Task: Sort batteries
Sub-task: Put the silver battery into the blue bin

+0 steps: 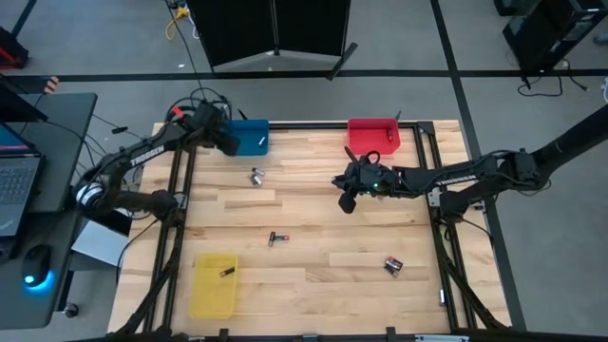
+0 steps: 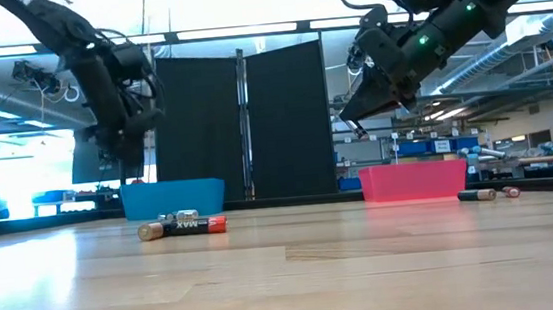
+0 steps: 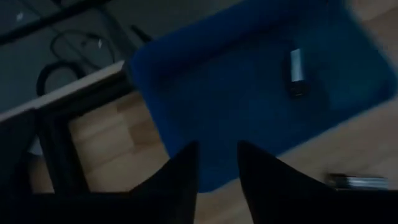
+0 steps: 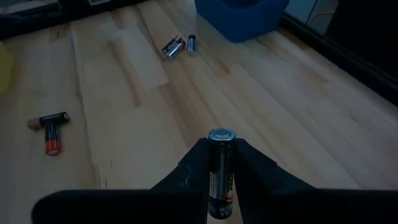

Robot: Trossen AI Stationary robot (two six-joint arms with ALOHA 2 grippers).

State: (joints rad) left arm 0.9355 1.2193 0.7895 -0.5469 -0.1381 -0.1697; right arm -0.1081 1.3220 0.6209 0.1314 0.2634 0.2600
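- The place is a robotics lab or workshop with an open industrial floor.
- A wooden table sits in a black metal frame, with two dark arms mounted at its sides.
- Beside it stands a desk with a laptop and a mouse; cables trail over the grey floor.
- Black tape lines mark the floor.
- A black screen stands behind the table.
- Beyond it are shelves with blue bins, ceiling strip lights and exposed ducts.
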